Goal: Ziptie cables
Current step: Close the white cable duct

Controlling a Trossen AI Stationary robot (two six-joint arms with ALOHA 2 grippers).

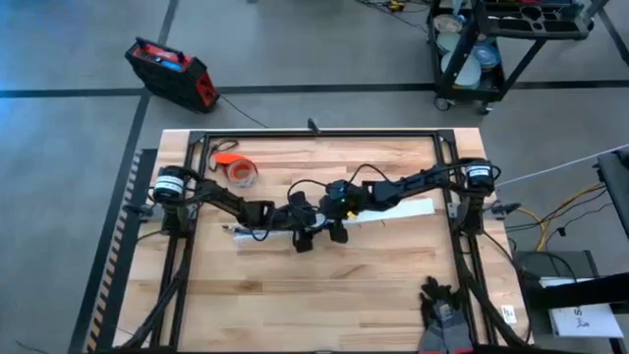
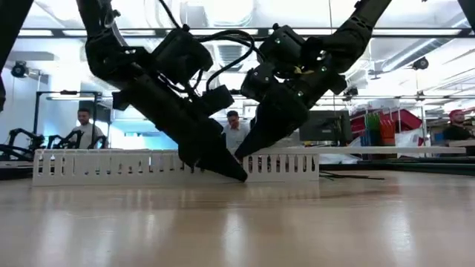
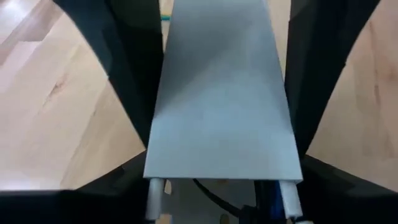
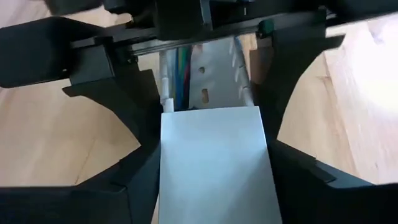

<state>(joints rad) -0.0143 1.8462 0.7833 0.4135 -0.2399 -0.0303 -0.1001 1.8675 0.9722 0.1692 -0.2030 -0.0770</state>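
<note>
A long white slotted channel [image 1: 257, 234] [image 2: 104, 167] lies across the middle of the table. A flat white lid [image 1: 401, 208] [image 3: 221, 106] [image 4: 214, 168] covers its right part. The cables [image 4: 181, 71] [image 3: 214, 200], green, blue and dark wires, lie inside the uncovered part. Both grippers meet at the lid's left end. My left gripper [image 1: 303, 236] [image 3: 222, 62] [image 2: 236, 173] straddles the lid. My right gripper [image 1: 336, 229] [image 4: 212, 118] [image 2: 245, 152] does the same from the other side. The ziptie is out of view. My left gripper has the white lid's two long edges [image 3: 155, 124] between its fingers, close to the lid's left end. The fingers slant down from the table's left and lie along the channel, which rests on the table. My right gripper has the lid's two long edges [image 4: 163, 143] between its fingers, at the lid's left end [image 4: 211, 112]. The fingers slant down from the table's right and lie along the channel. The lid sits on the channel.
An orange tape roll [image 1: 239, 171] lies at the far left of the table. Dark gloves [image 1: 444, 313] lie at the near right corner. A black frame [image 1: 314, 134] rims the table. People [image 2: 85, 127] stand in the room behind.
</note>
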